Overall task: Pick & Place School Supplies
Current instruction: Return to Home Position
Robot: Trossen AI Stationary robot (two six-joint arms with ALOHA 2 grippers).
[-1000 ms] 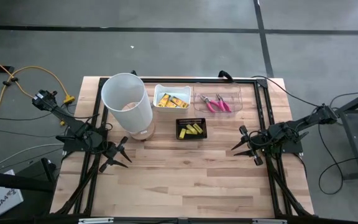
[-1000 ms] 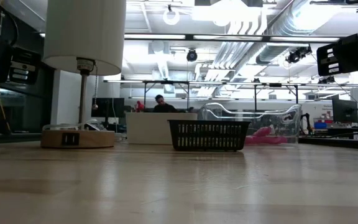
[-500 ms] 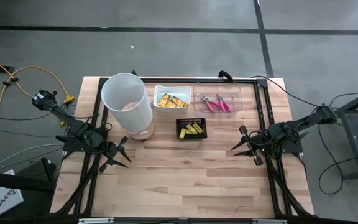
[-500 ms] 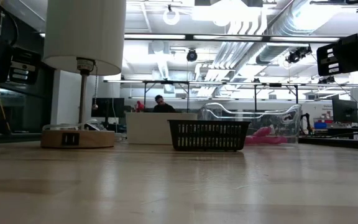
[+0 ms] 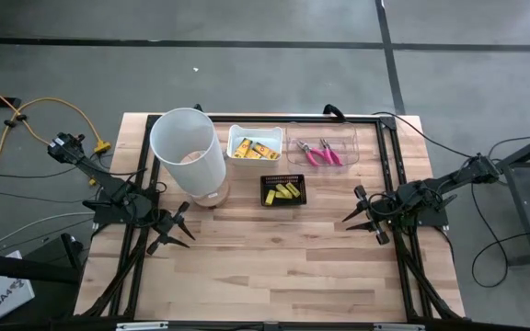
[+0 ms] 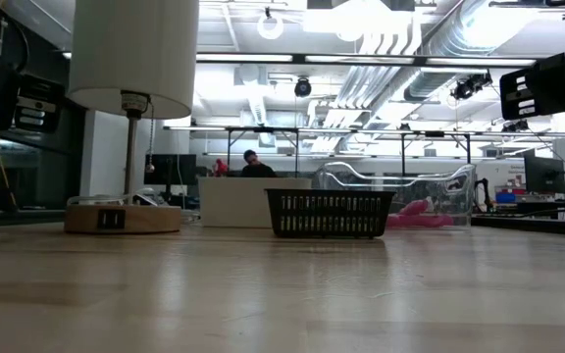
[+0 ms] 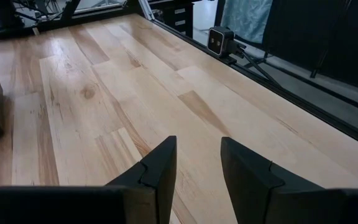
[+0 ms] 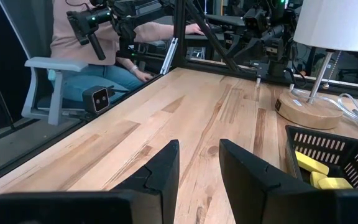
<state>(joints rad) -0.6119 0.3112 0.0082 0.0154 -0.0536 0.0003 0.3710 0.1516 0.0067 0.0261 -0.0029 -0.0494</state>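
Flat yellow packets (image 5: 252, 148) lie in a white bin (image 5: 255, 133) at the table's far side. Two pink-handled pliers (image 5: 322, 154) lie in a clear bin (image 5: 350, 147) to its right. Small yellow blocks (image 5: 285, 191) lie in a black tray (image 5: 283, 202) in front of both bins; they also show in the right wrist view as yellow blocks (image 8: 319, 171). My left gripper (image 5: 178, 228) waits open above the table's left side, and my right gripper (image 5: 351, 210) waits open above its right side. Neither has anything between its fingers in the wrist views, left gripper (image 7: 197, 143) and right gripper (image 8: 199, 146).
A tall white cylinder (image 5: 188, 150) stands on a round wooden base (image 6: 123, 218) at the far left, next to the white bin. A person sits on a chair (image 8: 55, 81) beyond the table's near edge. Bare wooden tabletop (image 5: 274, 262) lies between both grippers and the near edge.
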